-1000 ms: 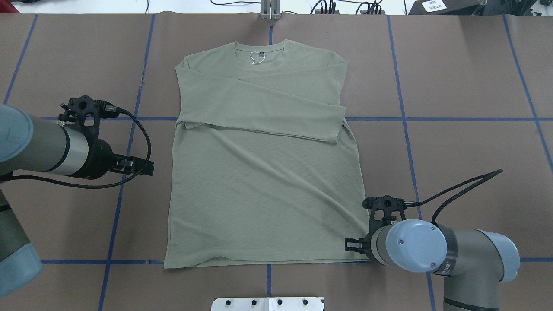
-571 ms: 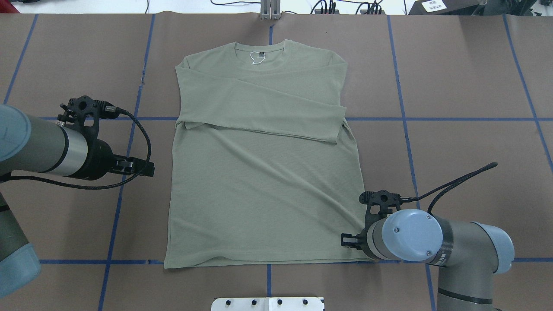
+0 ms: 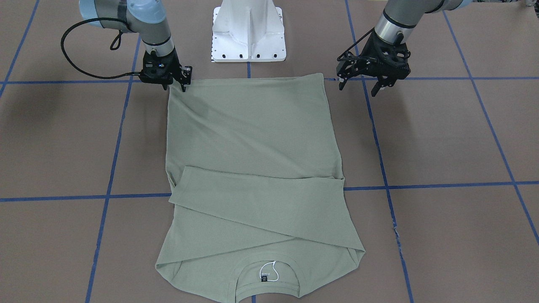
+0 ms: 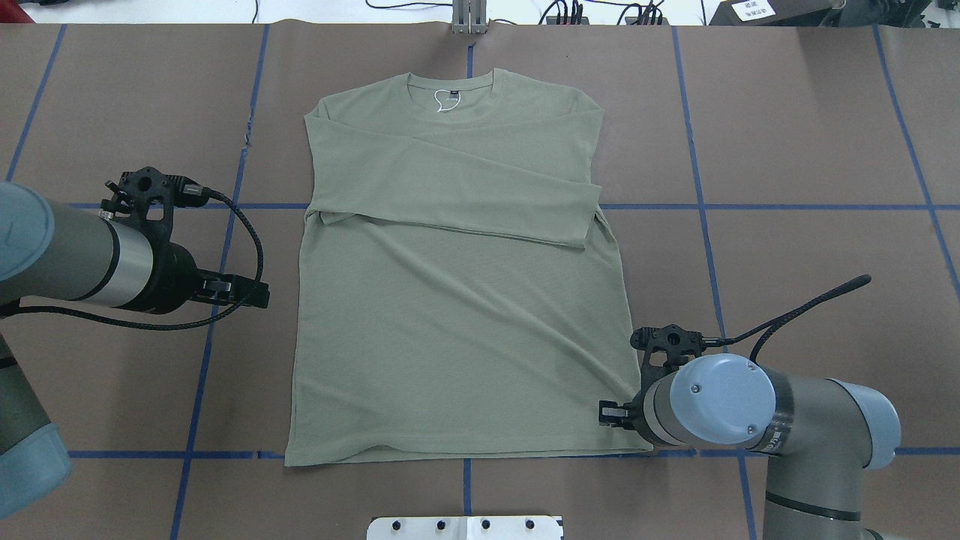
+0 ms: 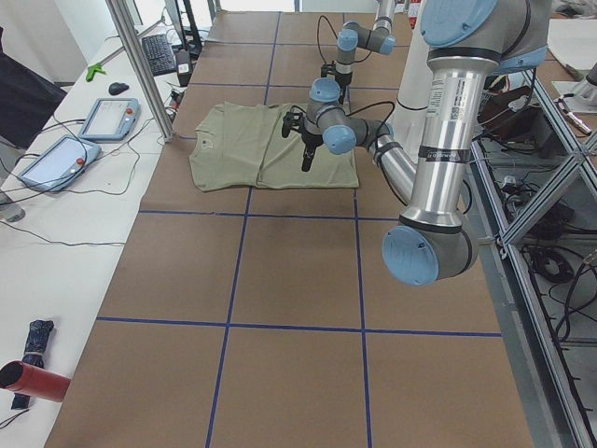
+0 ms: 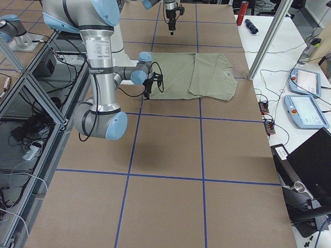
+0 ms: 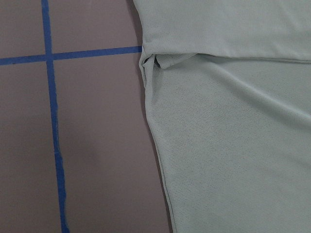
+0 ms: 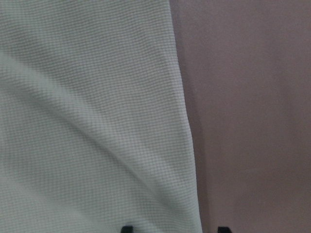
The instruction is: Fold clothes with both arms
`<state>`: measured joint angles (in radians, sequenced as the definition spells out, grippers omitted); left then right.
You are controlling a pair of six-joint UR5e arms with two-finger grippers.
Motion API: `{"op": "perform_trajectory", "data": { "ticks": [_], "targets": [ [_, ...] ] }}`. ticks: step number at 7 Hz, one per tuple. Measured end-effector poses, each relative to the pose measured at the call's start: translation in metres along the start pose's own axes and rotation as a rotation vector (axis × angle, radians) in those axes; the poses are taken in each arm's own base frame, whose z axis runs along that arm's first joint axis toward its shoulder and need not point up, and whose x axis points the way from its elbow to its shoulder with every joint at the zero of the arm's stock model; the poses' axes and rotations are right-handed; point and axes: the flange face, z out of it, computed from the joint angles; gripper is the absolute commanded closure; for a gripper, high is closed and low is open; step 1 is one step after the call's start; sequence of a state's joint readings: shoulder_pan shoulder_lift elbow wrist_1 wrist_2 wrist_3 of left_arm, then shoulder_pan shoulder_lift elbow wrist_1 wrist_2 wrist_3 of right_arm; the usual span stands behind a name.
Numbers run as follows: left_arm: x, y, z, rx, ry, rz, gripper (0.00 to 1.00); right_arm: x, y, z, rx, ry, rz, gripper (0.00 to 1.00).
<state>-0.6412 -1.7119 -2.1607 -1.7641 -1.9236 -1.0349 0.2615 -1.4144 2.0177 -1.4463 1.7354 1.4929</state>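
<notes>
Presently, the sage-green shirt [image 4: 450,337] lies flat on the brown table [image 4: 825,150], which is marked with blue tape lines [image 4: 750,206]. Its collar points away from the robot and its hem towards the white pedestal base [image 3: 248,38]. Both sleeves [image 4: 450,187] are folded across the chest, one over the other. A black neck label [image 3: 264,277] and a white string loop [image 3: 269,268] show inside the collar.

The right gripper [image 3: 179,86] stands at the hem corner on the robot's right with its jaws apart. It straddles the side edge (in its wrist view one fingertip [image 8: 127,228] shows over the fabric, the other over bare table). Contact with the cloth cannot be judged.

The left gripper [image 3: 358,87] hangs beside the opposite side edge, apart from the cloth. Its fingers are spread and it holds nothing.
</notes>
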Motion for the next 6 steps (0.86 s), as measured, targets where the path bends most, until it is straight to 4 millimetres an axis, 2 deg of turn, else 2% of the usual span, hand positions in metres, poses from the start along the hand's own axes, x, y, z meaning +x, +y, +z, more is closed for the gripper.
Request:
{"op": "perform_trajectory", "data": {
  "ticks": [1,2,3,4,5,6],
  "targets": [
    [0.0004,0.0001,-0.0008,0.001,0.001,-0.001,0.00,0.0024,0.0000,0.0004,-0.001,0.004,0.002,0.36],
    [0.0012,0.0007,-0.0014,0.000,0.004,-0.008,0.00,0.0045,0.0000,0.0009,-0.002,0.007,0.003,0.50],
    [0.0022,0.0011,-0.0023,0.000,0.006,-0.017,0.00,0.0054,0.0001,0.0011,-0.003,0.009,0.005,0.76],
    [0.0031,0.0014,-0.0039,0.001,0.009,-0.022,0.00,0.0061,0.0001,0.0014,-0.003,0.010,0.007,0.96],
    [0.0035,0.0016,-0.0053,0.002,0.010,-0.024,0.00,0.0068,0.0001,0.0011,-0.002,0.010,0.009,1.00],
    [0.0034,0.0016,-0.0056,0.002,0.009,-0.025,0.00,0.0070,0.0000,0.0002,0.001,0.009,0.010,1.00]
  ]
}}
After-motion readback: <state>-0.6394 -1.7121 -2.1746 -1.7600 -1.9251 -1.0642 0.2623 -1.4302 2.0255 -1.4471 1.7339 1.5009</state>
